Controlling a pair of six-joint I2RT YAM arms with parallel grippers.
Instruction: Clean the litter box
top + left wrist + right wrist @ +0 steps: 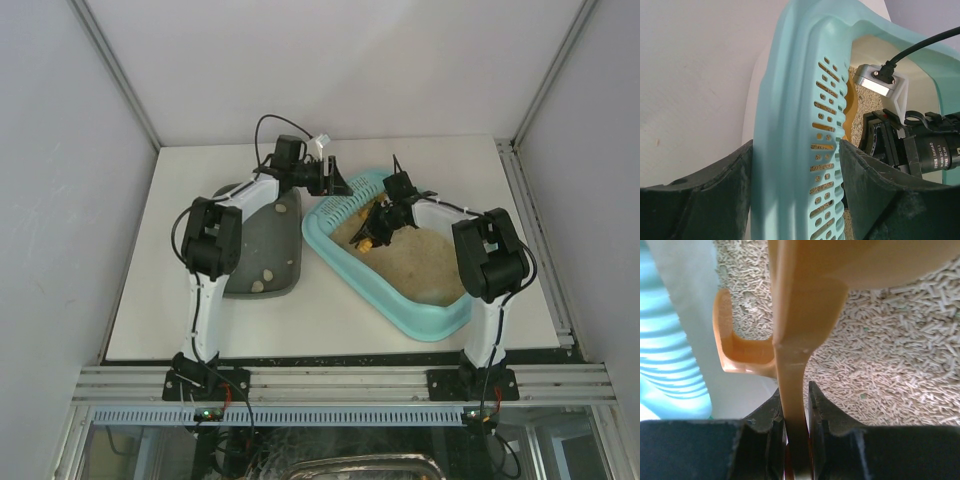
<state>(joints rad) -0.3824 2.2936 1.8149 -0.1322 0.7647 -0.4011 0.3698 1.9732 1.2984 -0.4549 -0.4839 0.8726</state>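
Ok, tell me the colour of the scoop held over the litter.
Orange: the scoop shows best in the right wrist view.

Light-turquoise litter box: rectangular tray, rounded corners, flat on desk, skewed, right of centre. Slotted rim at far short end. Beige pellet litter inside.

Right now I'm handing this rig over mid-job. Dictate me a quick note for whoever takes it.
Left gripper: closed on the box at its slotted rim.
Right gripper: shut on the scoop handle, with the scoop down in the litter near that rim.
Grey tray: beside the box on the left, with a couple of pale lumps in it.
Done: some lumps seem to be scooped out already.
Left: sift the rest of the litter. I can't tell from here whether any clumps remain.
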